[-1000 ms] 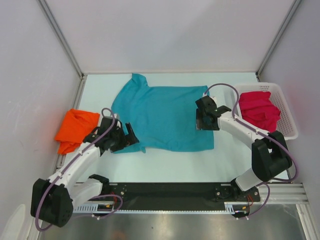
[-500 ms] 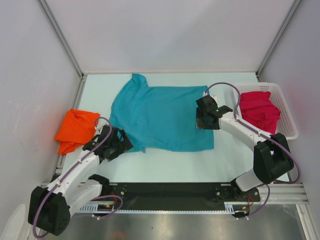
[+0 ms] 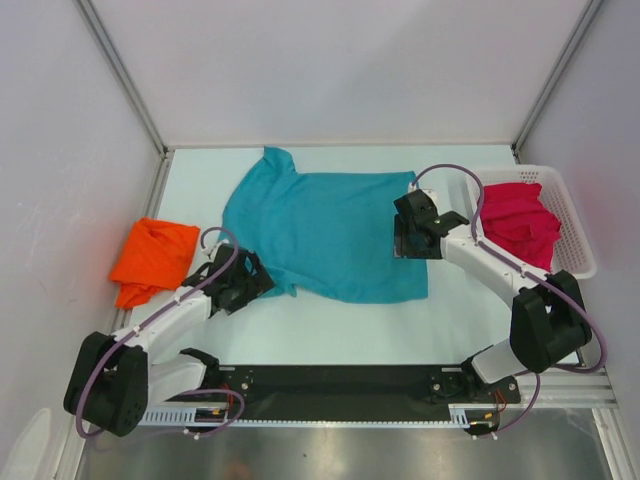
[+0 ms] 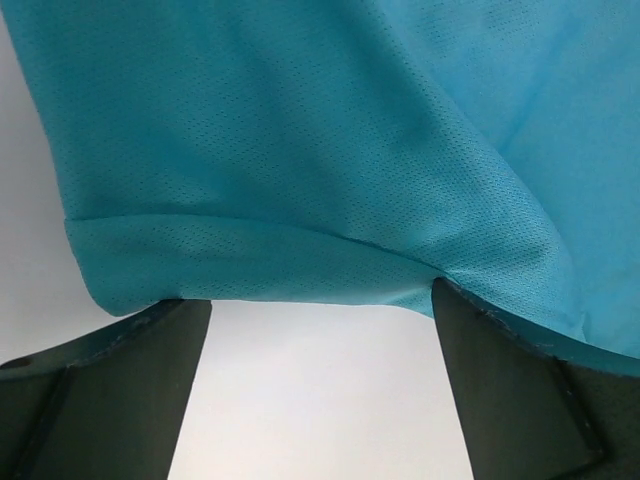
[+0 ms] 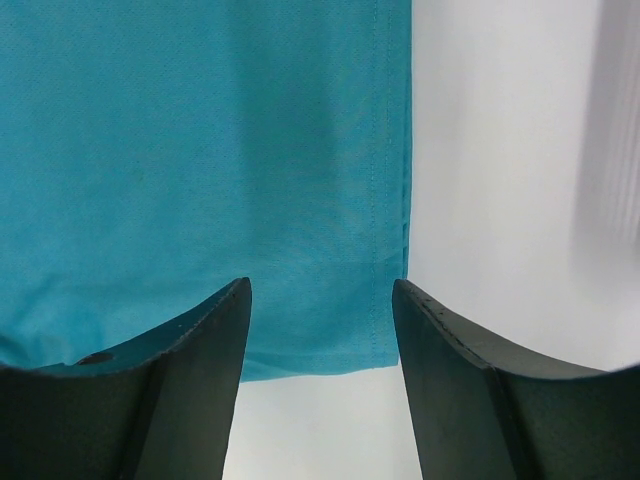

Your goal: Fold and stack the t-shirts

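Observation:
The teal t-shirt point(image 3: 330, 230) lies spread flat across the middle of the table. My left gripper point(image 3: 256, 281) is open at its lower-left sleeve; in the left wrist view the sleeve hem point(image 4: 250, 270) lies between the open fingers point(image 4: 110, 390), with nothing pinched in my left gripper point(image 4: 320, 305). My right gripper point(image 3: 411, 244) is open over the shirt's right hem; its wrist view shows the shirt's corner point(image 5: 385, 340) lying between the spread fingers point(image 5: 460, 390) of my right gripper point(image 5: 320, 290). The orange t-shirt point(image 3: 155, 258) lies bunched at the left. The magenta t-shirt point(image 3: 518, 222) sits in the basket.
The white slotted basket point(image 3: 572, 225) stands at the right edge of the table, close behind my right arm. White walls enclose the table on three sides. A black rail point(image 3: 340, 382) with the arm bases runs along the near edge.
My left gripper came down to the teal sleeve hem. The right gripper has hardly moved. The shirts lie as before.

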Action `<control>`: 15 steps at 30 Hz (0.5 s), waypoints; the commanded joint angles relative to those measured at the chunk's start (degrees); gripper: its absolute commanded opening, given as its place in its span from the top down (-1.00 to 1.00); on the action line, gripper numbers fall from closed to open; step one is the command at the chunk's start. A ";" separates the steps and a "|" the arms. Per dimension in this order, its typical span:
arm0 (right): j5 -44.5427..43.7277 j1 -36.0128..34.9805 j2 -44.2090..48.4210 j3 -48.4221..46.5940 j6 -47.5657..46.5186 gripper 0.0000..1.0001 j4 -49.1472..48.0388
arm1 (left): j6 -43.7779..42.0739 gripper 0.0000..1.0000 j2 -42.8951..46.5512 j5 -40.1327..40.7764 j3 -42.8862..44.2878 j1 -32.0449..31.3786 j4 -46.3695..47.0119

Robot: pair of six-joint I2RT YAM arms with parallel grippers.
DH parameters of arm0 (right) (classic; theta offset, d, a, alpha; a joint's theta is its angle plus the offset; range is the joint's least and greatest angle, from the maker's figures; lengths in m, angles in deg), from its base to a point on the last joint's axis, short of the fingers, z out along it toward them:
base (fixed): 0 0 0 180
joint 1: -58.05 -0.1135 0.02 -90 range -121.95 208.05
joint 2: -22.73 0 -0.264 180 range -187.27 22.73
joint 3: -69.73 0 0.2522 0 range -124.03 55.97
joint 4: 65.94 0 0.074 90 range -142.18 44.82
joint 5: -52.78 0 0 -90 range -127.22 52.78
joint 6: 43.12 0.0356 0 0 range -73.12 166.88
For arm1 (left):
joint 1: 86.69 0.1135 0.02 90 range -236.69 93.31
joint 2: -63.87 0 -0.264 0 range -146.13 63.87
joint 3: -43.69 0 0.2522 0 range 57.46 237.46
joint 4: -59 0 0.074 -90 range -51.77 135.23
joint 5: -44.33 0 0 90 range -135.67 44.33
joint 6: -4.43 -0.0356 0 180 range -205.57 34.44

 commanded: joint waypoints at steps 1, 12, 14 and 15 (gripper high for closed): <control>-1.34 -0.03 2.26 -0.95 -0.26 -0.27 0.10 | -0.98 -0.95 -1.86 -1.52 0.74 -0.56 -0.54; -0.99 0.50 2.44 0.01 -0.26 -0.27 -0.95 | -5.20 0.77 2.18 -7.24 3.91 -0.56 2.18; -0.81 0.85 2.09 0.71 -0.17 -0.26 -1.30 | -5.46 0.77 2.18 -6.97 4.53 -0.47 1.65; -0.55 0.76 1.91 0.98 0.00 -0.26 -1.48 | -5.46 0.79 2.35 -6.71 4.70 -0.56 1.04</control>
